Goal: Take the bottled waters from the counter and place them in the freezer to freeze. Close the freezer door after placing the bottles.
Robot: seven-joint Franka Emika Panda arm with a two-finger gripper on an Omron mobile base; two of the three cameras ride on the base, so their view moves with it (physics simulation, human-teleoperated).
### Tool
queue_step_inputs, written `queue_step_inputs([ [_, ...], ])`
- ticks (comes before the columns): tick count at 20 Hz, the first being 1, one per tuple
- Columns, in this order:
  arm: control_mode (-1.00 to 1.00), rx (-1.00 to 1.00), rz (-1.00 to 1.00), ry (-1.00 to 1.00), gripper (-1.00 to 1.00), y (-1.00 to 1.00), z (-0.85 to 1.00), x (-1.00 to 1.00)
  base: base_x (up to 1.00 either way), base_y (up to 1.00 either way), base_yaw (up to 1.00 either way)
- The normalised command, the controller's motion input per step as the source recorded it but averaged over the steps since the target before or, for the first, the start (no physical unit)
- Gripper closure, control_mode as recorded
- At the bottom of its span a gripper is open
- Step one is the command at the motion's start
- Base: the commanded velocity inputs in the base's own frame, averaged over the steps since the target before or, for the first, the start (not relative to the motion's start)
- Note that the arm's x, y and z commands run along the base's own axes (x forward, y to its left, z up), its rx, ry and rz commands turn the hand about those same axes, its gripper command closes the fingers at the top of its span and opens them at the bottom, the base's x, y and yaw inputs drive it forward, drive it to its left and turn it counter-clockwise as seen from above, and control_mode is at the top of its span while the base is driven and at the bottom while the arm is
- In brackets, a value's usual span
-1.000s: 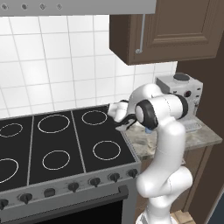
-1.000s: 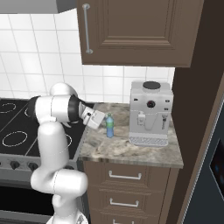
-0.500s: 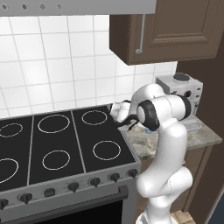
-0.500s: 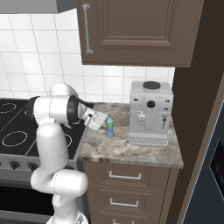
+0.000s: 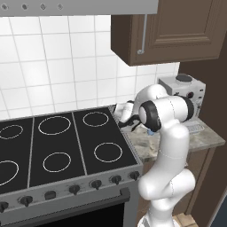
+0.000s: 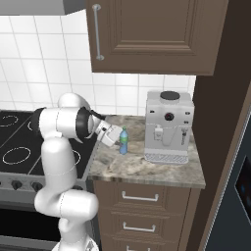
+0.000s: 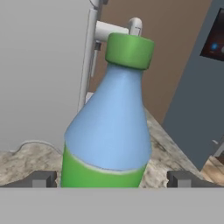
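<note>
- The water bottle (image 6: 123, 141), slim and blue with a green cap and a green band around its middle, stands upright on the tabletop (image 6: 147, 169), between the stovetop edge and the coffee machine (image 6: 168, 126).
- We see the tabletop as a mottled grey-brown stone slab over dark brown drawers (image 6: 139, 213) with silver handles.
- Behind it we see a wall of white tiles (image 5: 66, 71), and above it a dark brown wall cabinet (image 6: 152, 34) with a long silver handle.
- To the left of the slab lies the black stovetop (image 5: 57, 148) with white rings, a row of knobs along its front.
- At the far right of the right base view we see a slate-blue freezer door (image 6: 235, 196) with a small dark display.
- The silver coffee machine stands just beside the bottle, at the back right of the slab.
- Our claw (image 7: 111, 178) is spread wide, one dark fingertip (image 7: 41, 179) on each side of the bottle's body; it grips nothing, and we cannot tell whether the tips touch the bottle.
- In the right base view the claw (image 6: 117, 140) reaches in from the stove side, level with the bottle.
- We can read no writing on the bottle's band or on the machine.
</note>
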Motion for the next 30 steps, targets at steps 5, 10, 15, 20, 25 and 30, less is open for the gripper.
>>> queue_step_inputs([
  [5, -1.00, 0.00, 0.00, -0.07, -1.00, 0.00, 0.00, 0.00, 0.00, 0.00, 0.00],
  [10, -1.00, 0.00, 0.00, 0.00, 1.00, 0.00, 0.00, 0.00, 0.00, 0.00, 0.00],
  [15, -1.00, 0.00, 0.00, 0.00, 1.00, 0.00, 0.00, 0.00, 0.00, 0.00, 0.00],
  [20, -1.00, 0.00, 0.00, 0.00, 1.00, 0.00, 0.00, 0.00, 0.00, 0.00, 0.00],
  [25, -1.00, -0.02, 0.00, -0.03, 1.00, 0.00, 0.05, -0.02, 0.00, 0.00, 0.00],
  [30, -1.00, -0.08, 0.06, -0.03, 1.00, 0.04, 0.43, -0.26, 0.00, 0.00, 0.00],
])
